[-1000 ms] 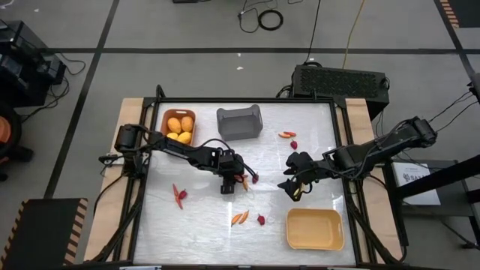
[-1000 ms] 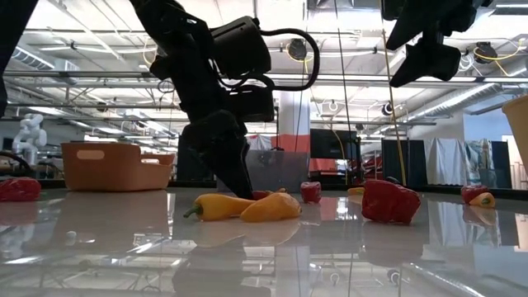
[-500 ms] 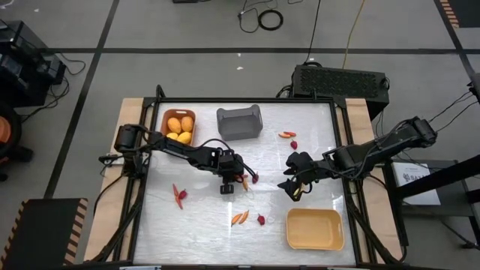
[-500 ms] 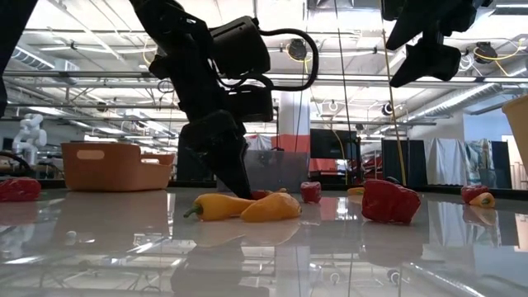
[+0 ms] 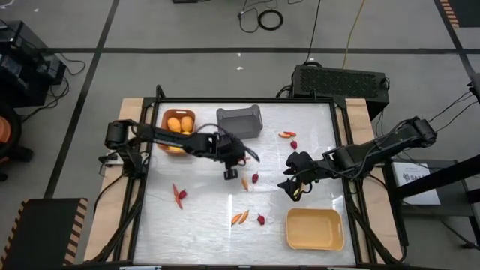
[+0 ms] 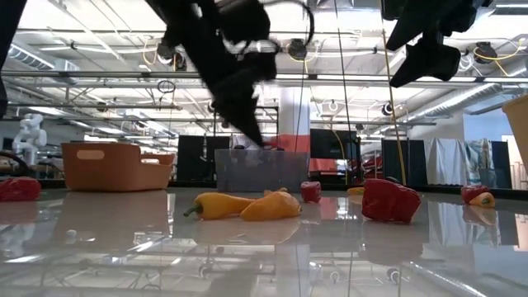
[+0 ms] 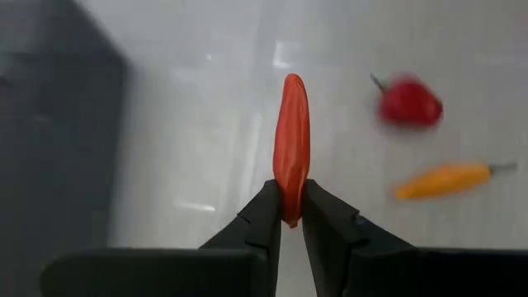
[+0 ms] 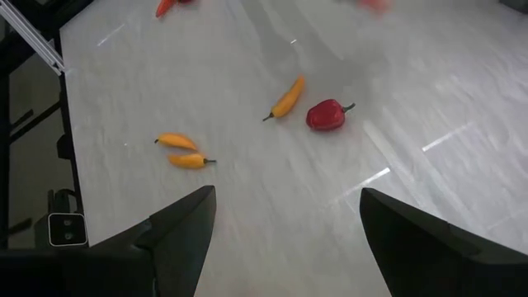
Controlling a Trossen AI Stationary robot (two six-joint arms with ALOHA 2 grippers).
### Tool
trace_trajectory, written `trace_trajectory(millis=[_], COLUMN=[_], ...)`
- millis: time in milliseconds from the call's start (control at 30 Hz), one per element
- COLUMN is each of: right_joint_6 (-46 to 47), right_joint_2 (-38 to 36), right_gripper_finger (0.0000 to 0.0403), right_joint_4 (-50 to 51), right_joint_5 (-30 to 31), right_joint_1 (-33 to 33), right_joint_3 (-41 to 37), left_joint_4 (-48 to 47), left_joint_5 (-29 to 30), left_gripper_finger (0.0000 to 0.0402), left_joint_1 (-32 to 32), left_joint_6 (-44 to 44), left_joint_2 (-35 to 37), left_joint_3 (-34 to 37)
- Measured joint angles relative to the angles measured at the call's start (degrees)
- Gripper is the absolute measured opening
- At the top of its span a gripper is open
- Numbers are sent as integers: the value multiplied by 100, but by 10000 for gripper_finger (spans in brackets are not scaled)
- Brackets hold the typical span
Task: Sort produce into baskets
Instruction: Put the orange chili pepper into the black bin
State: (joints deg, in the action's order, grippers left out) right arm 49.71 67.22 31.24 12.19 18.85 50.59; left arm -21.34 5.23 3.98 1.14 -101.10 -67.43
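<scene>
Left gripper (image 7: 290, 216) pinches a slim red-orange pepper (image 7: 291, 144) by its end, lifted above the table (image 5: 202, 217) near its middle, just at five o'clock from the dark grey bin (image 5: 240, 122). Right gripper (image 5: 291, 186), jaws spread wide, hovers at twelve o'clock from the pale yellow bin (image 5: 315, 229).

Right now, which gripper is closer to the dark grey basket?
Left. The left gripper, shut on a red pepper, is just in front of the grey basket. The right gripper hangs open farther off, nearer the yellow basket.
</scene>
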Motion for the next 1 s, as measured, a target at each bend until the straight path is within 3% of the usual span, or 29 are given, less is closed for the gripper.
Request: trace_trajectory(millis=[200,600,1000], right_joint_6=[213,728,684], right_joint_2=[-2,-1,0], right_gripper_finger=[293,293,293], right_joint_4=[-120,-301,-360], right_joint_5=[256,329,326], right_joint_1=[-9,-11,-11], right_joint_3=[2,4,4], left_joint_4=[85,-236,-480], left_joint_5=[302,223,-29], left_gripper_finger=[49,52,149], left_joint_1=[599,1802,1887], left_joint_6=[-111,-143,-139], left_joint_2=[226,342,346], left_joint_3=[-263,-386,-389])
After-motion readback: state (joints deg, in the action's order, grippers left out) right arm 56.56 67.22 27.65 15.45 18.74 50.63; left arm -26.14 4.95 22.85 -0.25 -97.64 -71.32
